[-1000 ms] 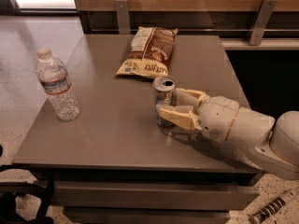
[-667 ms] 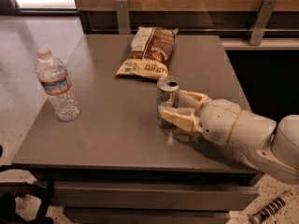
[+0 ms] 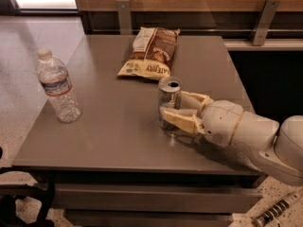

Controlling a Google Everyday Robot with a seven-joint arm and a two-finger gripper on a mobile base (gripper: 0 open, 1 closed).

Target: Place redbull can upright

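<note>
The redbull can stands upright on the grey table, right of centre, its pull-tab top facing up. My gripper reaches in from the right at the can's height. Its cream fingers sit on either side of the can's lower body and are opening. The white arm behind it runs off to the lower right.
A clear plastic water bottle stands upright at the table's left side. A brown and yellow snack bag lies flat at the back, just behind the can. A wooden wall with metal brackets runs along the far edge.
The can and my gripper stay in the same place on the table. Apart from the fingers opening, nothing has visibly moved.
</note>
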